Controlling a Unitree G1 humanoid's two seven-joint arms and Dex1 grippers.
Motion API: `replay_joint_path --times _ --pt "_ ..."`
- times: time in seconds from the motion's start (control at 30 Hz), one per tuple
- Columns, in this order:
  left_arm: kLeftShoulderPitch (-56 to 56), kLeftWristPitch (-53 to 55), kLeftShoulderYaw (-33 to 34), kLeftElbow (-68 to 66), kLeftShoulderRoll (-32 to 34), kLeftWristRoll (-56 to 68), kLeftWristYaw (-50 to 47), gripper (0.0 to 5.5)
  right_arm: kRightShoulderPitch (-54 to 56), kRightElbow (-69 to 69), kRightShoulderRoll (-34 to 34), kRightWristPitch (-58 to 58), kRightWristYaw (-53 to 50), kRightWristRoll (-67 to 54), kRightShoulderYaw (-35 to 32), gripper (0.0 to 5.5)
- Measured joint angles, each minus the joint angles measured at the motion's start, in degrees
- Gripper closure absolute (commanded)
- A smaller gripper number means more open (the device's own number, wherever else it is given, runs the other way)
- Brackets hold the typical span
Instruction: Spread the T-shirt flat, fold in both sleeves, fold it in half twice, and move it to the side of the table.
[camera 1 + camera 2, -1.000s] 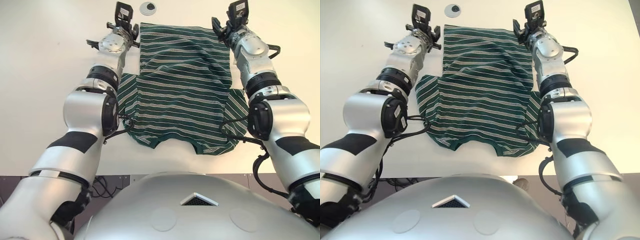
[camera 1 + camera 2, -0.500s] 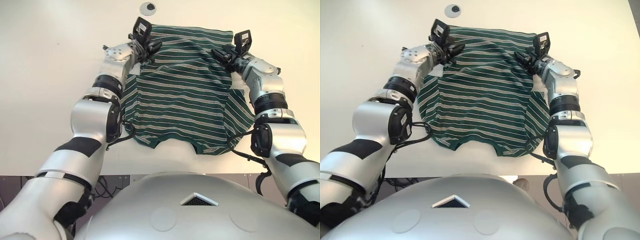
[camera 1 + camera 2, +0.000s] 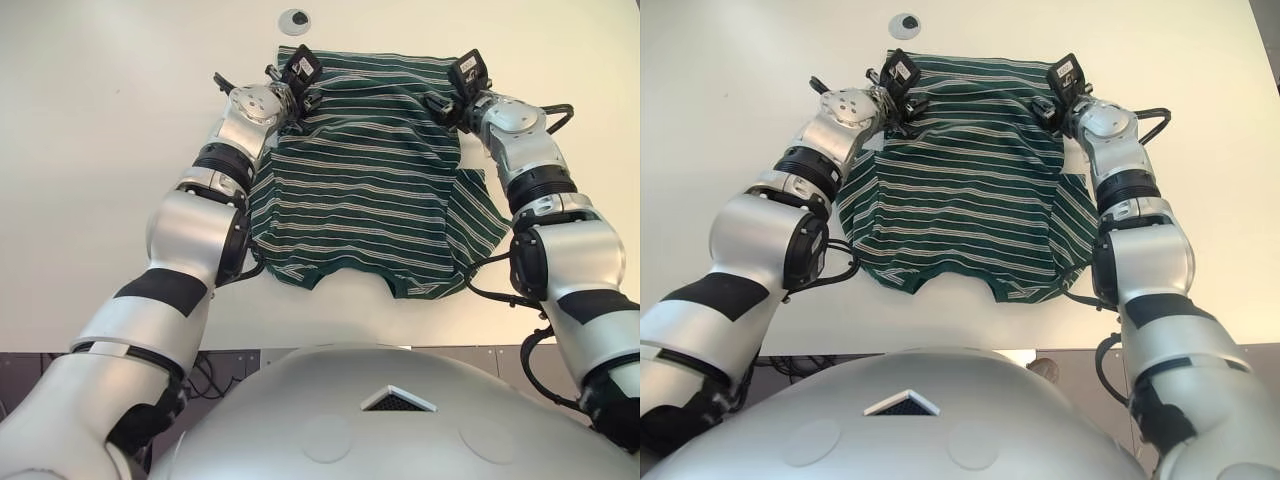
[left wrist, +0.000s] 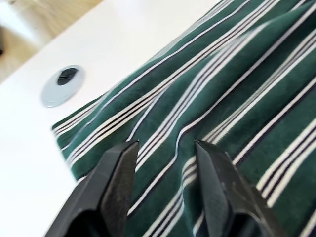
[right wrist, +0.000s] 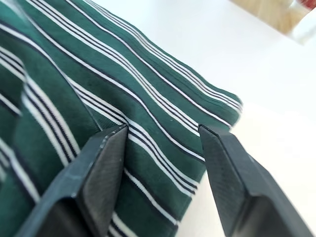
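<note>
1. Bright, even light from overhead fills the scene. The white bench (image 3: 100, 150) reads very pale, close to washed out at its far side.
2. The green T-shirt (image 3: 370, 190) shows only soft shading in its folds, with no hard shadow along its edges.
3. Broad, soft highlights lie on the silver arm shells (image 3: 190, 225).
4. In the wrist views the bench burns to plain white beside the cloth. The black fingers of the left tool (image 4: 165, 148) and the right tool (image 5: 163, 133) carry a dull grey sheen.
</note>
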State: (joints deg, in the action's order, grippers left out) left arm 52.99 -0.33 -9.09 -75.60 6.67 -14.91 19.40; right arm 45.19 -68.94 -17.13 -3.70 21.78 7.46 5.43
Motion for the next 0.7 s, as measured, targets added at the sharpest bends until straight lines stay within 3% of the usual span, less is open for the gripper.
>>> replay_joint_path --times 0.17,0.33,0.5,0.6,0.7 --pt "0.86 -0.60 -0.67 -0.80 0.55 -2.15 -4.42 3.51 2.19 -4.08 1.05 -3.77 -4.12 2.07 1.16 2.93" --pt "0.66 -5.01 4.30 -1.89 -0.47 1.67 -3.12 3.51 2.48 -4.42 1.35 -10.31 -2.55 -4.73 -6.67 2.93" --pt "1.05 -9.77 7.33 -1.61 -0.26 3.95 -6.20 3.51 2.97 -2.26 0.84 -13.66 -2.43 -7.13 -10.11 2.93" --pt "3.24 -14.48 11.16 1.14 1.02 8.00 -4.95 3.51 -0.81 9.91 -0.83 -9.81 4.82 -14.24 -14.24 2.93" --pt "2.32 -15.61 12.89 8.82 3.85 11.72 0.54 3.51 -10.99 28.85 -2.35 2.12 8.27 -22.25 -16.70 2.93"
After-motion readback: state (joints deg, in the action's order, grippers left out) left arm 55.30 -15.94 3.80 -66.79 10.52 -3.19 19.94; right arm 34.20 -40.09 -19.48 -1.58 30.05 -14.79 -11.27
